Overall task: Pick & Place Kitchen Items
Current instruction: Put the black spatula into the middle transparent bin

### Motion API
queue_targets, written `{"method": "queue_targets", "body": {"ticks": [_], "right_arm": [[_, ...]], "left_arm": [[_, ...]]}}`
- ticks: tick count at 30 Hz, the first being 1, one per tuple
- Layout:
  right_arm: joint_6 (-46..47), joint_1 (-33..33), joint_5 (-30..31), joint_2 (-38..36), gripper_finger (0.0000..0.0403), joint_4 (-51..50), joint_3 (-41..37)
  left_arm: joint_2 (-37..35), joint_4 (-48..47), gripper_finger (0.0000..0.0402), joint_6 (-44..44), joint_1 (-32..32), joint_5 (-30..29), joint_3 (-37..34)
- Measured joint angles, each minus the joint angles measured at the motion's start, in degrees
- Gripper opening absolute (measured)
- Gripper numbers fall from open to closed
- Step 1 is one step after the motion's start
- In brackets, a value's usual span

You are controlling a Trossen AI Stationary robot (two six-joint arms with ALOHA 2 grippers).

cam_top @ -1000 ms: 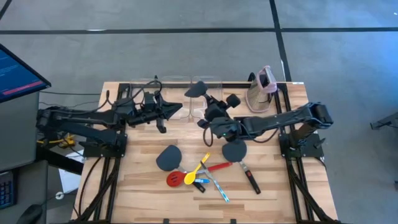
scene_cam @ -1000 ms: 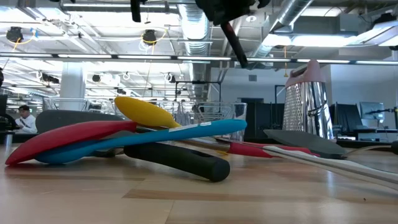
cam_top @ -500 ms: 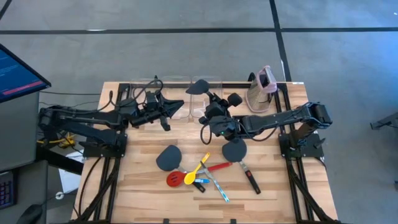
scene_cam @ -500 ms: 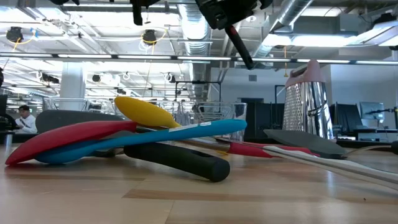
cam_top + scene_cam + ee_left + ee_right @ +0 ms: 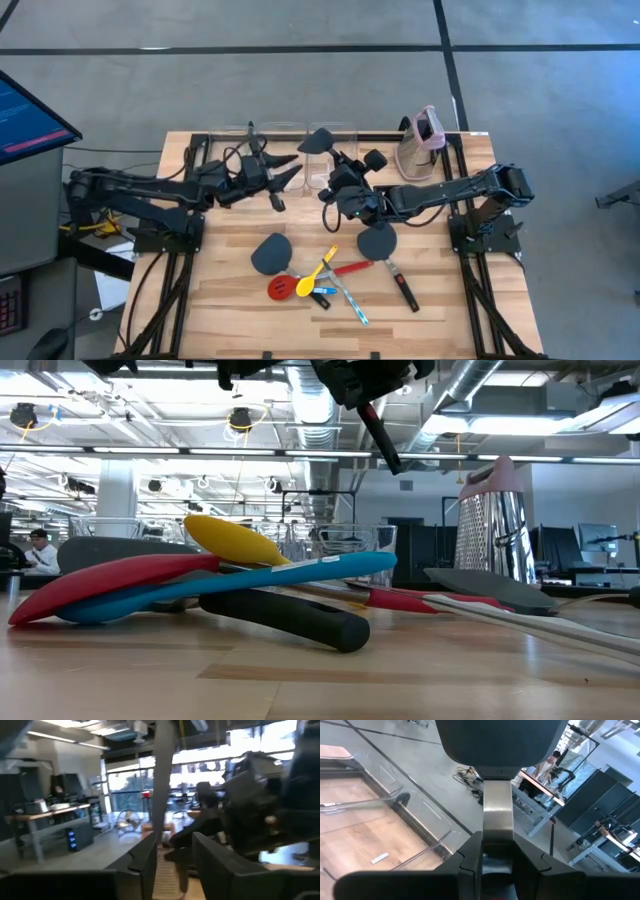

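A: Where is the right hand [image 5: 335,172]?

B: Raised over the far middle of the pale wooden slatted worktop [image 5: 230,300], by the row of three clear plastic bins [image 5: 283,135]. Its fingers [image 5: 470,856] are clamped on the steel neck of a dark grey spatula [image 5: 320,141], whose blade sticks out toward the far edge, above the rightmost bin. In the low view its black handle [image 5: 378,432] hangs tilted in the air, well clear of the worktop.

A: And the left hand [image 5: 285,176]?

B: Also raised, left of the right hand, near the middle bin. Its fingers are empty and stand apart; the thin upright thing beyond them in the wrist view is the right hand's spatula, seen edge-on.

A: The remaining utensils?

B: On the near half. A second dark grey spatula [image 5: 271,253] lies left of centre. Just near of it sit a red slotted spoon [image 5: 282,288], a yellow spoon [image 5: 318,272] and a blue spoon [image 5: 322,291], crossing one another. A third dark grey spatula [image 5: 378,242] lies to the right, its black-red handle [image 5: 404,290] pointing to the near right. Thin silvery-green tools [image 5: 350,303] lie between the spoons and that handle.

A: Anything else?

B: A beige upright grater with a pink top [image 5: 423,140] stands at the far right corner
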Motion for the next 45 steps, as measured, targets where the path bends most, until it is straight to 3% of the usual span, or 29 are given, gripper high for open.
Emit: {"method": "queue_targets", "body": {"ticks": [9,15,30,45], "right_arm": [[-0.01,0.14,-0.36,0.0,0.0065,-0.01,0.02],[0.01,0.14,-1.31,0.0,0.0065,0.01,0.0],[0.04,0.14,-1.31,0.0,0.0065,0.01,0.0],[1.52,0.06,-1.31,0.0,0.0065,0.02,0.0]], "left_arm": [[2.79,4.95,0.0175,0.12,1.63,-0.83,0.0],[6.48,9.88,0.0192,0.08,1.84,1.44,0.0],[15.11,11.58,0.0186,0.07,4.24,1.86,8.88],[16.59,12.12,0.0145,-0.92,4.2,3.48,11.08]]}}
